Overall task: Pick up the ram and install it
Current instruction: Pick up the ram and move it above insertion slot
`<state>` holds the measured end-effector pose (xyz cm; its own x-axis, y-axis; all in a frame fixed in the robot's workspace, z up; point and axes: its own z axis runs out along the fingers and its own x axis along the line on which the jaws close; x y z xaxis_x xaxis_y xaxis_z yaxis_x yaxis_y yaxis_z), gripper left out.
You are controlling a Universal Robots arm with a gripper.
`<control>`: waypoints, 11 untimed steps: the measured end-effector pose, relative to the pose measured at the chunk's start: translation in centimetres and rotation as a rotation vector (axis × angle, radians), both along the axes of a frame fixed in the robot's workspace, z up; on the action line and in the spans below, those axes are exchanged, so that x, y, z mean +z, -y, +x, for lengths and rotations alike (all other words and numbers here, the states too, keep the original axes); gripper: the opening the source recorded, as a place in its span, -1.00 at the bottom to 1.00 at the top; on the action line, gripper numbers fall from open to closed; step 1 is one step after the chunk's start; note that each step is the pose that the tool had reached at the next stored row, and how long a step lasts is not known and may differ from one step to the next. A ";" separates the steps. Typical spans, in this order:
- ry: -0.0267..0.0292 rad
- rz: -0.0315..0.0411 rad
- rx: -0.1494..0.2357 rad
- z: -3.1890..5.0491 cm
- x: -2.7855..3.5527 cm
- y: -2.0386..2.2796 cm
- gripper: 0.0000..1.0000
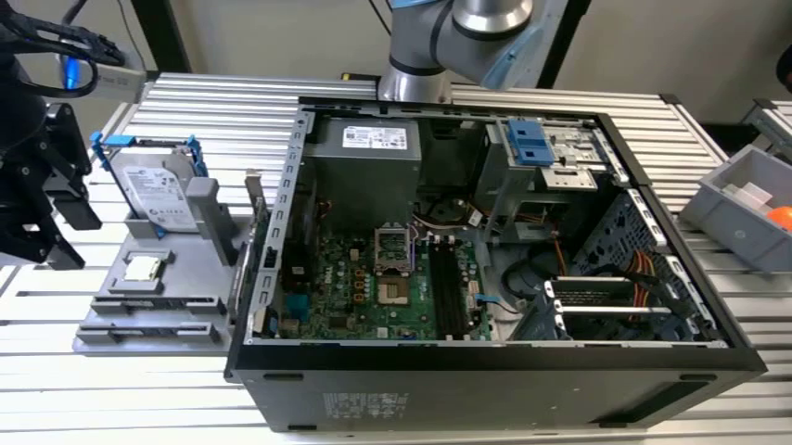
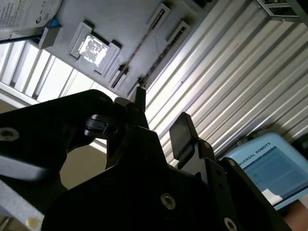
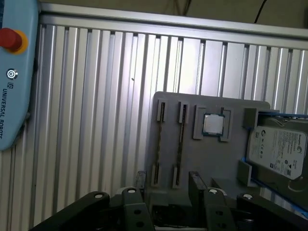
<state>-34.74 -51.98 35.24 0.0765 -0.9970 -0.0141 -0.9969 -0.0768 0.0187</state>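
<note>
The ram (image 3: 179, 144) is a thin dark stick standing on edge in the grey fixture (image 3: 226, 163), in the slot pair nearer the square processor chip (image 3: 212, 124). It also shows as a thin line, the ram (image 2: 139, 45), in the second wrist view, and as a dark strip, the ram (image 1: 161, 302), in the exterior view. My gripper (image 3: 167, 185) hangs above the fixture's near end, open, with nothing between its fingers (image 2: 180, 130). In the exterior view the gripper (image 1: 62, 213) is at the far left, beside the fixture.
An open computer case (image 1: 297, 232) lies to the exterior view's right of the fixture, its motherboard memory slots (image 1: 448, 287) exposed. A silver hard drive (image 1: 159, 195) in a blue frame stands on the fixture. A teach pendant (image 3: 14, 72) lies on the slatted table. A grey bin (image 1: 743, 209) sits far right.
</note>
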 end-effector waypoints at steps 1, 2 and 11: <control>-0.0001 -0.0001 0.000 -0.02 -0.05 0.00 1.00; 0.0000 0.0000 0.000 -0.03 -0.10 0.00 1.00; -0.0001 0.0000 0.000 -0.14 -0.65 0.00 1.00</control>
<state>-34.87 -51.98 34.58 0.0766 -0.9970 -0.0140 -0.9969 -0.0769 0.0188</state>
